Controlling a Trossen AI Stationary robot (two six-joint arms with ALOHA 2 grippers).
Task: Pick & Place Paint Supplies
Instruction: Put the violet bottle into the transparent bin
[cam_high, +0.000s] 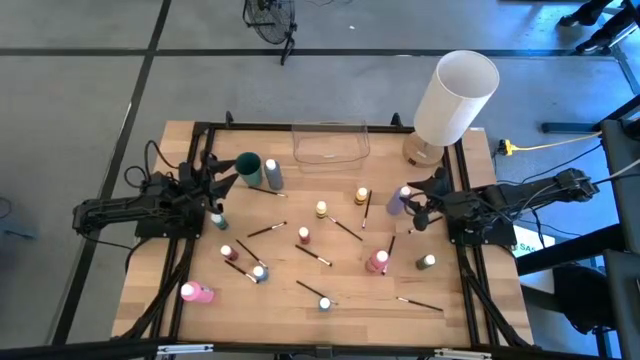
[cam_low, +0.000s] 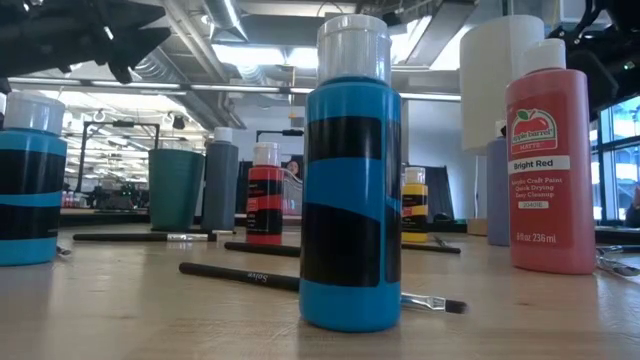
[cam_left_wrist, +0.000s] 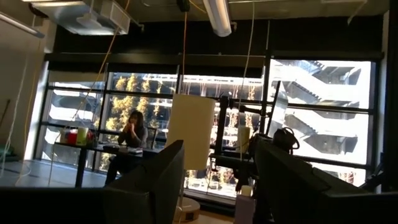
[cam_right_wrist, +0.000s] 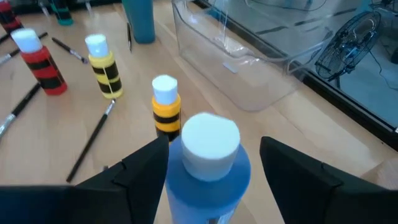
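Small paint bottles and thin dark paintbrushes (cam_high: 347, 229) are scattered over the wooden table (cam_high: 160, 250). My right gripper (cam_high: 412, 203) is at the right side of the table, open, its fingers on either side of a lilac-blue bottle (cam_high: 397, 200). In the right wrist view that white-capped bottle (cam_right_wrist: 210, 140) stands between the fingers of my right gripper (cam_right_wrist: 213, 152), with a gap on one side. My left gripper (cam_high: 222, 183) hovers open at the left, near a teal cup (cam_high: 247, 166) and a grey bottle (cam_high: 272, 175). Nothing lies between the fingers of my left gripper (cam_left_wrist: 219, 149).
A clear plastic container (cam_high: 330, 143) sits at the back centre and a large white cylinder (cam_high: 455, 95) at the back right. Yellow (cam_high: 321, 210), orange (cam_high: 361, 196), red (cam_high: 303, 236), pink (cam_high: 377, 262) and green (cam_high: 426, 262) bottles stand mid-table. A person sits in the room beyond.
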